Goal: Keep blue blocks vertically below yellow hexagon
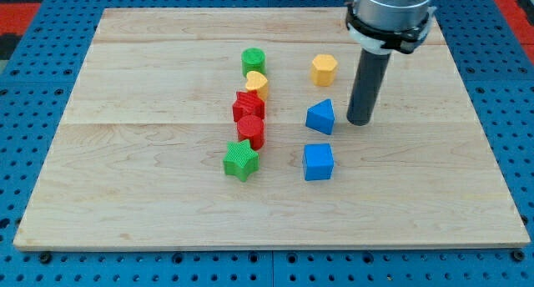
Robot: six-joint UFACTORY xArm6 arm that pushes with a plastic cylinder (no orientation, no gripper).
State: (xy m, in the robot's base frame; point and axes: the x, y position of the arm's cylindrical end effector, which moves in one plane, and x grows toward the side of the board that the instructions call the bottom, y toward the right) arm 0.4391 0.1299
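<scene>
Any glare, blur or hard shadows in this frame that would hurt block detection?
Camera view: lighting is even and soft, with no glare on the wooden board; blocks cast only faint shadows. Focus is sharp throughout, edges crisp on the blue cube and yellow hexagon. My tip sits just right of the blue triangular block, unblurred.

Grey metal arm housing (pixel 390 5), black collar, straight dark cylindrical rod.
</scene>
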